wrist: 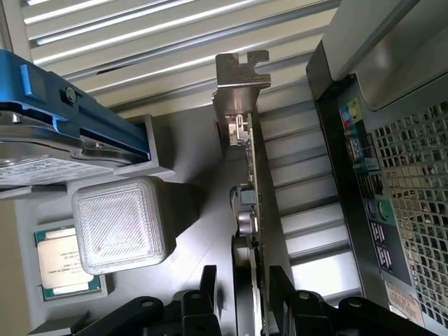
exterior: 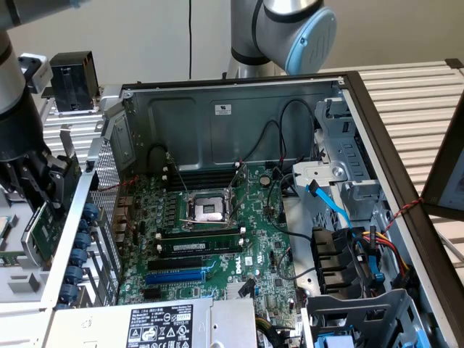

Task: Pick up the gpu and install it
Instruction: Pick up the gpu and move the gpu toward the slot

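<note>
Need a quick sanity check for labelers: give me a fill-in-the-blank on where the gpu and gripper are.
1. The gpu sits edge-on between the gripper's two ___.
2. In the exterior view the gripper is outside the computer case, on that view's ___.
3. On the motherboard, the blue slot is ___.
Missing: fingers; left; empty.

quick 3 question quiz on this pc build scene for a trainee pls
1. True or false: the gpu is already seated on the motherboard.
2. In the exterior view, the gripper is: A) outside the case, at its left; B) inside the case; C) at its right.
3. What colour is the long expansion slot on the motherboard?
Key: 1 false; 2 A; 3 blue.
</note>
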You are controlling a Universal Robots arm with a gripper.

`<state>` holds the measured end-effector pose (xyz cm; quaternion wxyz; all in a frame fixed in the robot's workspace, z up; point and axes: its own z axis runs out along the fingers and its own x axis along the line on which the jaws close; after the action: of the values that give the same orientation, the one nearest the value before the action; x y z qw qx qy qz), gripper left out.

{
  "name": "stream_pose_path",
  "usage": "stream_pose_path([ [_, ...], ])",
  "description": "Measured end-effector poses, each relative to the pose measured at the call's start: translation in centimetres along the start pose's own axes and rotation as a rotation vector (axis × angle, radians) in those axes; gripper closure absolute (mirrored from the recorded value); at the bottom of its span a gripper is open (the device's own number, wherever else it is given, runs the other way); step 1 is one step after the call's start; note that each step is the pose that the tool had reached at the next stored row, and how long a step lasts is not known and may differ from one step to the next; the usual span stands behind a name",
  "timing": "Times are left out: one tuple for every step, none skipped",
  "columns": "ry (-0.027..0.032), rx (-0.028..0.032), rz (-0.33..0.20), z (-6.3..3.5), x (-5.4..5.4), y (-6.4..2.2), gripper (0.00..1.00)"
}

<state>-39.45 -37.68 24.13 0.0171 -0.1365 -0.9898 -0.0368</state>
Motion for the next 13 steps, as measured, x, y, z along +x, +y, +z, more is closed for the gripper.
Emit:
stream_pose_path([
  [-0.0033, -0.0008, 0.000, 0.00, 0.03, 0.00, 0.57],
  [-0.0078, -0.0021, 0.000, 0.02, 0.06, 0.03, 0.57],
  [-0.0135, -0.0036, -0.001, 0.04, 0.12, 0.05, 0.57],
  [-0.0175, -0.0047, -0.001, 0.06, 0.19, 0.07, 0.57],
  [-0.0195, -0.0053, -0.001, 0.08, 0.27, 0.06, 0.57],
  [-0.0205, -0.0055, -0.002, 0.09, 0.34, 0.06, 0.57],
  [-0.0218, -0.0053, -0.002, 0.12, 0.39, 0.06, 0.57],
  [-0.0232, -0.0046, -0.002, 0.13, 0.39, 0.06, 0.57],
  [-0.0237, -0.0041, -0.002, 0.13, 0.40, 0.05, 0.57],
  [-0.0238, -0.0037, -0.002, 0.13, 0.40, 0.05, 0.57],
  [-0.0239, -0.0033, -0.002, 0.13, 0.42, 0.05, 0.57],
  [-0.0240, -0.0030, -0.002, 0.14, 0.43, 0.04, 0.57],
  [-0.0240, -0.0026, -0.002, 0.14, 0.44, 0.04, 0.59],
])
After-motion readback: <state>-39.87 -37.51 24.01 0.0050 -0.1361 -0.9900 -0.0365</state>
